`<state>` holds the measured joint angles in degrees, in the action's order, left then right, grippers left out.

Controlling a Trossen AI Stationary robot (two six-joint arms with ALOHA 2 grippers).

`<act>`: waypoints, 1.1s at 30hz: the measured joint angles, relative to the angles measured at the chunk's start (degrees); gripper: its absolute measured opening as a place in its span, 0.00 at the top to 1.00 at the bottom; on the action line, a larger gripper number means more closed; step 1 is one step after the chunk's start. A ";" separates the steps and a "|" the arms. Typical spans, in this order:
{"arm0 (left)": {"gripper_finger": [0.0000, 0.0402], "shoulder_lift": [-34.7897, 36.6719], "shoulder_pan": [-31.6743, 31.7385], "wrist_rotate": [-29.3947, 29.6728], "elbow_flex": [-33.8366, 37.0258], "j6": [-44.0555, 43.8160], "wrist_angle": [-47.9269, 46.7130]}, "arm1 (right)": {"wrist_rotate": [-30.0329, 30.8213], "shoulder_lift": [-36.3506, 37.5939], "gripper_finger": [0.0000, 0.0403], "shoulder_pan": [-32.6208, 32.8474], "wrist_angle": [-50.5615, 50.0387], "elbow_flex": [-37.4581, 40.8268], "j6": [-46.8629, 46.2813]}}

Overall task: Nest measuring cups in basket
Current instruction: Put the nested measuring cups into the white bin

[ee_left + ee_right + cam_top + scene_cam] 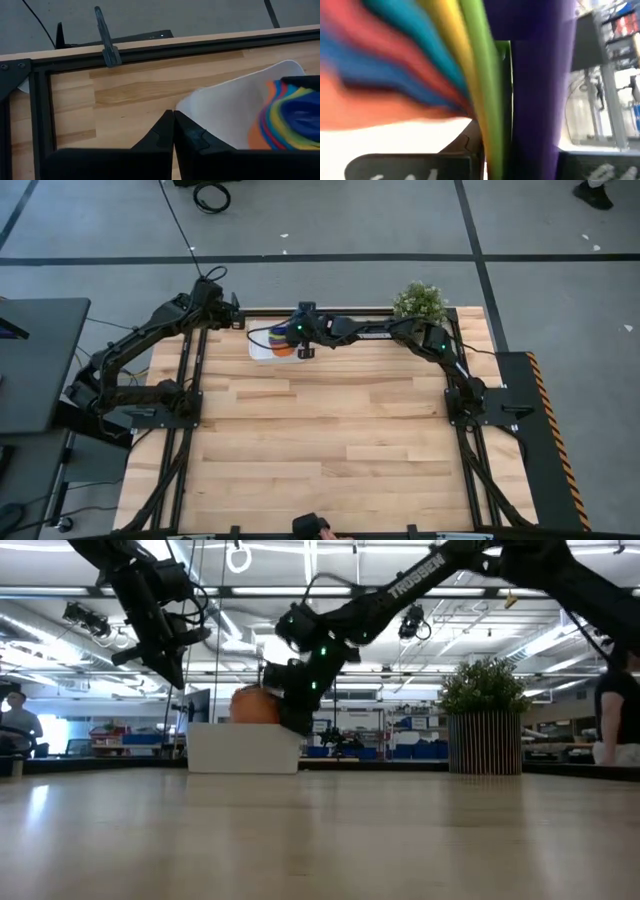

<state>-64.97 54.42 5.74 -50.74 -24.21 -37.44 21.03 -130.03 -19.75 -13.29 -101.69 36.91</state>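
From my remote station, the pale butcher-block wooden table [320,440] fills the overhead view, nearly all of it bare, with the action crowded against its 12 o'clock edge. The dark right arm [400,332] stretches from its 3 o'clock mount across to 12 o'clock, low over the small white rectangular plastic basket [240,748], a reach I read as the last placement of the nesting job. At 1 o'clock stands the green plant in a brown slatted pot [484,728], close by the arm but apart from the basket. The dark left arm [140,350] waits folded at 10 o'clock, its left gripper [173,131] raised beside the basket with the jaws pressed together on nothing, presumably parked out of the way. The right gripper [304,338] sits at the basket's rim; its jaws look narrowly set, and the wrist view, filled with a dark violet-blue shape against green and yellow edges, suggests a pinch on the innermost cup, though I cannot tell for certain. The stack of round plastic measuring cups [282,117], orange outermost with red, blues, yellow and green ringed inside, is being lowered, nested and tilted, into the basket, its orange side [254,706] showing above the wall.
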 joint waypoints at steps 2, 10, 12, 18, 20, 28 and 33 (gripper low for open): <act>0.97 0.00 -0.01 0.00 0.00 0.00 -0.05 | 2.28 -0.11 0.88 0.59 0.40 -0.25 0.42; 0.97 0.00 -0.01 0.00 0.00 -0.02 -0.01 | 1.85 -0.27 0.88 0.89 0.47 -0.37 0.52; 0.97 0.00 -0.01 0.00 0.00 -0.02 -0.02 | 1.52 -0.22 0.88 0.87 -1.61 -0.44 0.07; 0.97 0.00 -0.01 -0.02 0.00 -0.06 -0.04 | -1.27 0.01 0.88 1.60 -6.84 -0.50 -4.40; 0.97 0.00 -0.01 -0.01 0.00 -0.04 -0.02 | -2.89 0.01 0.88 1.62 -6.87 -0.46 -6.82; 0.97 0.00 -0.01 -0.08 0.00 -0.66 -0.02 | -6.35 -0.07 0.88 0.77 -7.99 -0.40 -9.99; 0.97 0.00 -0.16 -4.74 0.00 -0.48 -0.02 | -6.28 -0.16 0.88 0.61 -8.01 -0.34 -9.92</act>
<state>-64.97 54.26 1.00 -50.74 -24.69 -37.46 14.74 -130.19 -19.14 -21.30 -102.03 26.98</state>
